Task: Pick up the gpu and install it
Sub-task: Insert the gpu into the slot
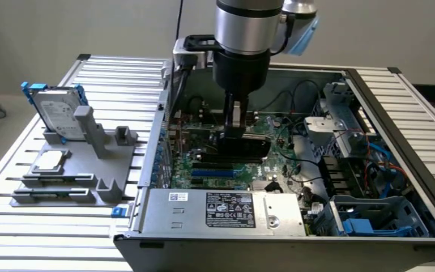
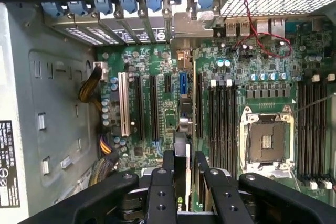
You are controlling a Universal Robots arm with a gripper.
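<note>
The gpu (image 1: pixel 242 148) hangs upright inside the open computer case (image 1: pixel 399 113), just above the green motherboard (image 1: pixel 225 173), with its black side facing the camera. My gripper (image 1: pixel 235 131) comes down from above and is shut on the card's top edge. In the wrist view the gpu (image 2: pixel 182 150) appears edge-on between my two black fingers (image 2: pixel 167 182), above the motherboard's expansion slots (image 2: pixel 152 106). Its silver end bracket (image 2: pixel 191 24) sits by the case's rear slot openings. Whether the card's edge is in a slot is hidden.
A grey fixture (image 1: pixel 100 164) on the slatted table at the exterior view's left holds a silver hard drive with a blue frame (image 1: pixel 54 110) and a small square chip (image 1: pixel 51 161). The power supply (image 1: pixel 225 211), drive cages (image 1: pixel 369 218), cables (image 2: pixel 262 40) and CPU socket (image 2: pixel 268 140) crowd the case.
</note>
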